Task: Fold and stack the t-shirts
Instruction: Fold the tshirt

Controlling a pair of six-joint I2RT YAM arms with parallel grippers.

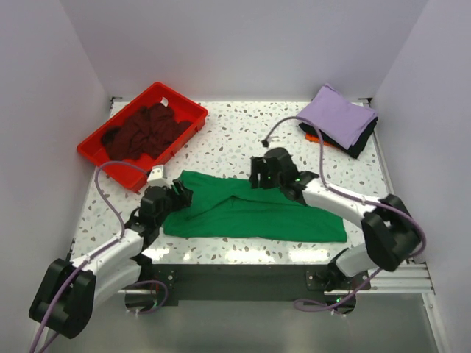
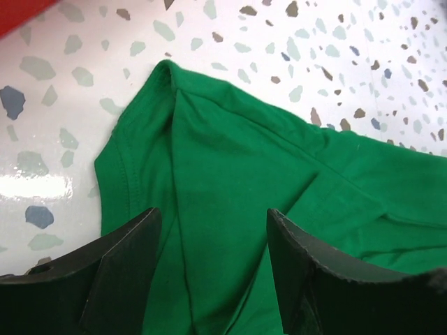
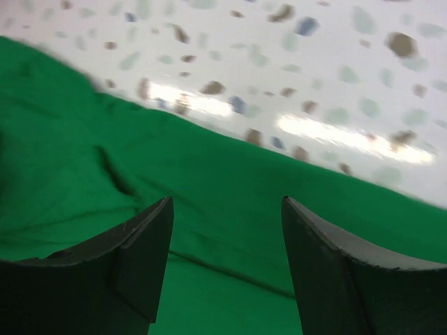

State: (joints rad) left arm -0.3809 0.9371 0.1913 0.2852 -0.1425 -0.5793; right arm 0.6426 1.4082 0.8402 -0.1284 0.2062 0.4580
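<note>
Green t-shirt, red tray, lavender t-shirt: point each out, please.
green t-shirt (image 1: 250, 213): top view, middle of the cloth.
red tray (image 1: 184, 109): top view, bare far corner.
lavender t-shirt (image 1: 340, 116): top view, its top face.

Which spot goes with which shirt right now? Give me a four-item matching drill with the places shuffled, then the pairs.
Things:
1. green t-shirt
2. maroon t-shirt
3. lavender t-shirt
4. black t-shirt

Places:
A. bunched up in the red tray, far left
B. top of the folded pile, far right
C. laid out on the table, under the open left gripper and right gripper
D. in the folded pile beneath the top shirt, only its edge showing

Pairs: 1-C, 2-A, 3-B, 4-D
</note>
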